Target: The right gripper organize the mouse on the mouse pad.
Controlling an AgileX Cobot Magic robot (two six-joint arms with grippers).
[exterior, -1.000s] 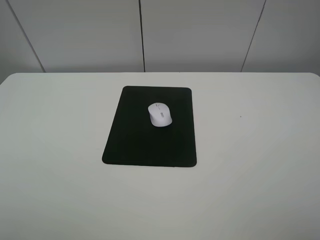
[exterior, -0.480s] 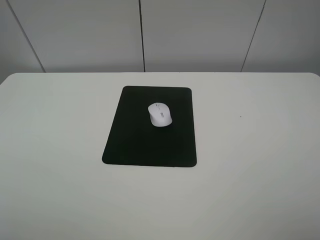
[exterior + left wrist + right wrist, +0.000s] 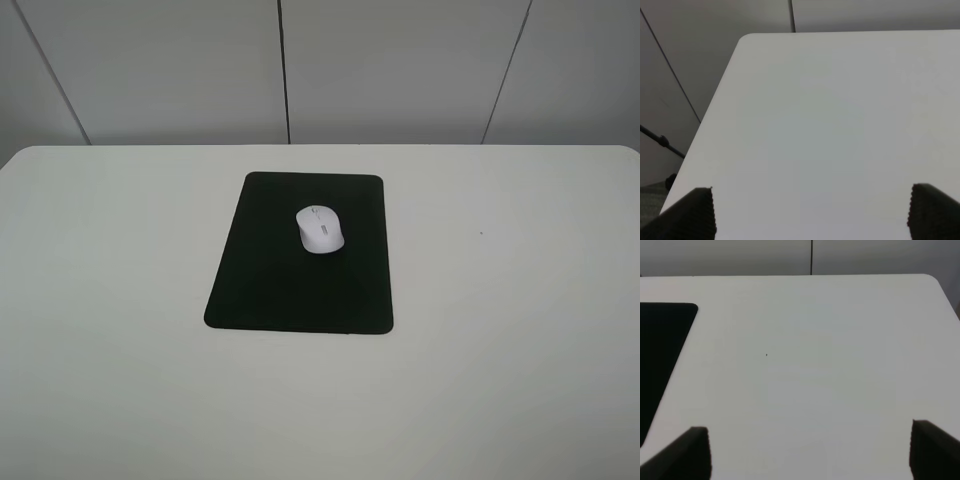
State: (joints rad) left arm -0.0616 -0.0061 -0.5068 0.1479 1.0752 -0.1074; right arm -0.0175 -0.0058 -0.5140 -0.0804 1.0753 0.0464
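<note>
Resting on the mouse pad (image 3: 290, 280), the mouse (image 3: 320, 229), far half

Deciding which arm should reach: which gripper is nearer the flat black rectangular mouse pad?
Right. The right gripper is open over bare table with the black mouse pad at the edge of its wrist view; the left gripper, also open, sees only white table.

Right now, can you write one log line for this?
mouse: on mouse pad | right pincer: open, empty | left pincer: open, empty
</note>
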